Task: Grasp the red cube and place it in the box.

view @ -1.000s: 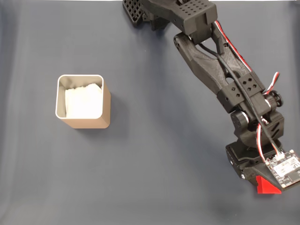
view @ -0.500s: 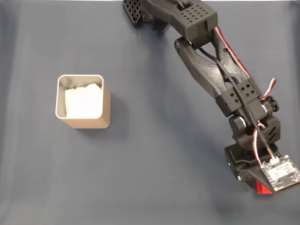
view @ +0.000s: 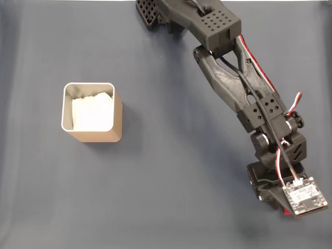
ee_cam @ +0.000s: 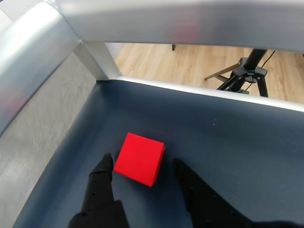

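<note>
In the wrist view the red cube (ee_cam: 140,158) lies on the dark blue mat, turned slightly, between the tips of my open gripper (ee_cam: 142,162). Both black fingers (ee_cam: 101,183) flank it, with a small gap on each side. From the fixed view, only a thin red sliver of the cube (view: 287,211) peeks out under the wrist's circuit board (view: 304,196) at the bottom right. The box (view: 118,120), tan with white paper inside, stands upright far to the left, well away from the arm (view: 244,88).
The cube sits near the mat's corner, where silver frame rails (ee_cam: 95,57) border the table. Beyond the rails are a wooden floor and a tripod (ee_cam: 247,73). Open blue mat (view: 181,171) lies between the arm and the box.
The arm has shifted a little toward the bottom left and come down. The wrist board now covers nearly all of the cube, which earlier showed as a larger red patch.
</note>
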`<state>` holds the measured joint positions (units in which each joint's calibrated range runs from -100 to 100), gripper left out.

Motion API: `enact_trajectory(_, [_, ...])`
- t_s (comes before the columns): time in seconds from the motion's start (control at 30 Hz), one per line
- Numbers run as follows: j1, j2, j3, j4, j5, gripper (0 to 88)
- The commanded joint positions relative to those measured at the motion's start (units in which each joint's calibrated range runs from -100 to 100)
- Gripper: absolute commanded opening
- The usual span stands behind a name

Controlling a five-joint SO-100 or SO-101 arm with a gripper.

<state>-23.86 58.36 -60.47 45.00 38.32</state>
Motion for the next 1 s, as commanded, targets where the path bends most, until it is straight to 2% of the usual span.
enact_trajectory(0.0, [-0.6, -0.8, -1.9, -1.5, -0.2, 32.3])
enact_trajectory(0.97, [-1.5, 2.8, -1.9, -1.9, 3.3, 30.6])
